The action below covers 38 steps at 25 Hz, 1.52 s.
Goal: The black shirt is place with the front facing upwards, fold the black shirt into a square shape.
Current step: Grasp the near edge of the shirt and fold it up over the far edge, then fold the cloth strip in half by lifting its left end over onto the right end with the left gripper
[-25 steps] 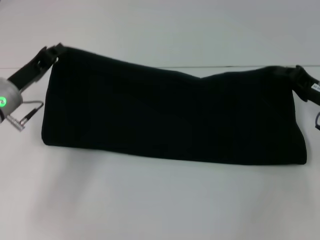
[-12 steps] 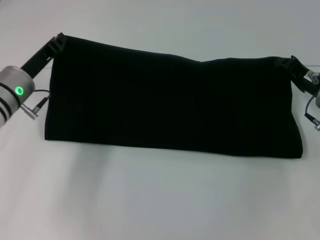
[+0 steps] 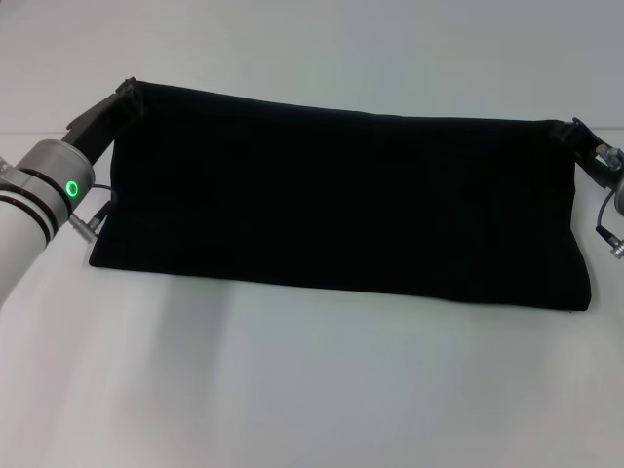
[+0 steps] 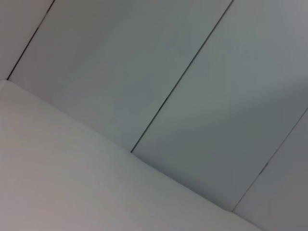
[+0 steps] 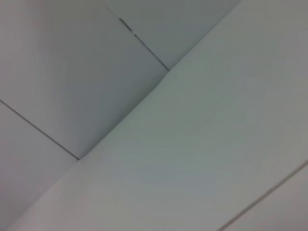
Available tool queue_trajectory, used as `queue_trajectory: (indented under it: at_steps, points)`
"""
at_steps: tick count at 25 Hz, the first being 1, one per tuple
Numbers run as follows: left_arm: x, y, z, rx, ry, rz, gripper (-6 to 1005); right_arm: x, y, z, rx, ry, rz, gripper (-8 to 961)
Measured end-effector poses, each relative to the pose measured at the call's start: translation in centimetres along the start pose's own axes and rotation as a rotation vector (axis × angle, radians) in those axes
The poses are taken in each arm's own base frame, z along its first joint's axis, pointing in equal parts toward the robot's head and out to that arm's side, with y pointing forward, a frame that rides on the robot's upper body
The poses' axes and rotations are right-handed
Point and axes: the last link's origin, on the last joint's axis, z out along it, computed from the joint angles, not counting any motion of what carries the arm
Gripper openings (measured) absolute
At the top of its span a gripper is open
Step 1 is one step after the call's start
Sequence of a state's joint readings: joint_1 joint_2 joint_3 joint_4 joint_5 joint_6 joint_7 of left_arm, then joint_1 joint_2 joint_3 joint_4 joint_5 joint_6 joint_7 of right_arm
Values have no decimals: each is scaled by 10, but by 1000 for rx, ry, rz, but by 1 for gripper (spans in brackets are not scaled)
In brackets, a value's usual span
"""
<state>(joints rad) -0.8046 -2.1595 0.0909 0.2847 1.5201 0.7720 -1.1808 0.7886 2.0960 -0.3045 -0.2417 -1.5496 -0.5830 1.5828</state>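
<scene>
Head view: the black shirt (image 3: 341, 195) hangs as a wide dark band across the middle of the frame, stretched between the two arms; its upper edge runs from about 10 o'clock to about 3 o'clock and its lower edge rests on the white table (image 3: 292, 390). No lettering or label shows, only plain black cloth.

Left gripper (image 3: 127, 95) at 10 o'clock, clenched on the shirt's upper left corner. Its grey wrist with a green ring light sits below it toward 9 o'clock.

Right gripper (image 3: 570, 132) at 3 o'clock, pinching the upper right corner; only its tip and some cable show at the frame edge.

Against the picture a second ago: the upper edge sagged in a shallow V near its middle then; now it is pulled almost straight. The left corner has come slightly inward and the left wrist has moved in toward the cloth. The right corner sits at much the same height. The lower edge has risen a little on the table and lies flatter, with the right end less bulged.

Wrist views: both show only pale panels and dark seams, neither shirt nor fingers
</scene>
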Motion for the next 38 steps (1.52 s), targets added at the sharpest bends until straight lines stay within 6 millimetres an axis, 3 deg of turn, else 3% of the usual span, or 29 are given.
queue_trajectory:
  at_steps: [21,23,28,29,31,36,38]
  points:
    - [-6,2,2,88,94,70,99,-1,-2,0,14,-48,-76,70]
    - [-6,1,2,90,96,71,148,-2,-2,0,17,-52,-79,72]
    - [-7,-1,0,98,94,69,271,-2,-3,0,22,-53,-75,266]
    - [-8,-2,-1,99,93,69,296,-2,-3,0,22,-54,-75,347]
    - [-9,-4,-3,103,91,63,376,-2,-3,0,22,-54,-75,508]
    - [-15,-10,-8,113,80,-3,583,-2,-6,-4,9,-55,-62,748]
    - [-18,-14,-11,105,57,-67,676,0,-7,-9,-36,-46,-60,785]
